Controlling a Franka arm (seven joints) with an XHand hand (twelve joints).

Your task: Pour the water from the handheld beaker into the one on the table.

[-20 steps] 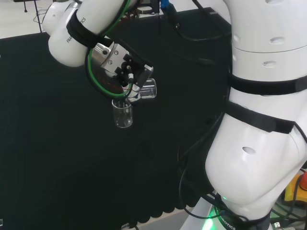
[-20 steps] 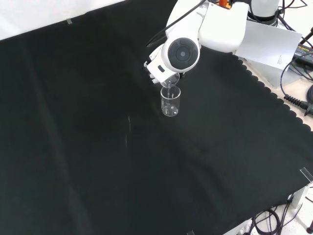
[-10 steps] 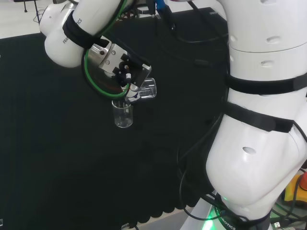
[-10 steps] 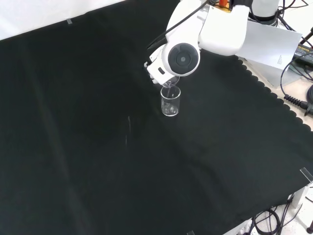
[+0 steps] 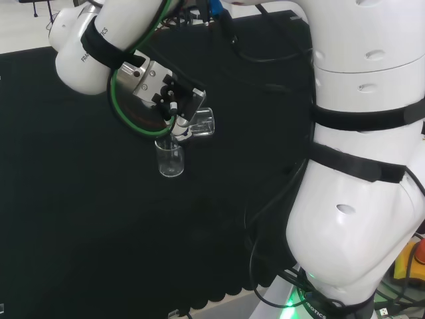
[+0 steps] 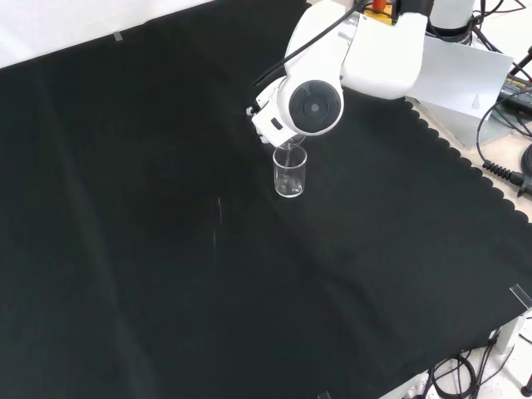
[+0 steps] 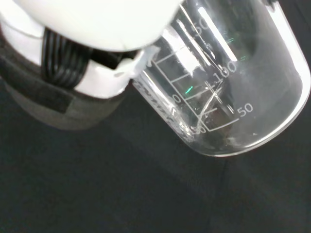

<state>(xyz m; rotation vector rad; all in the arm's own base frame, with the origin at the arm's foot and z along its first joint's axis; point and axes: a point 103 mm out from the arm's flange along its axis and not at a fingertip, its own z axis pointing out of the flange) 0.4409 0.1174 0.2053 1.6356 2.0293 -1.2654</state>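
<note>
Over the table's (image 6: 166, 249) black cloth, the hand (image 5: 174, 109) is clamped on the tipped beaker (image 5: 201, 123), lip above the standing beaker (image 6: 289, 174). Risk, probably: any sideways drift sends water past that narrow rim onto cloth.

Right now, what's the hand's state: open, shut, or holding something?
Hand: shut on the clear glass handheld beaker, tipped over the clear glass beaker standing on the black cloth.
</note>
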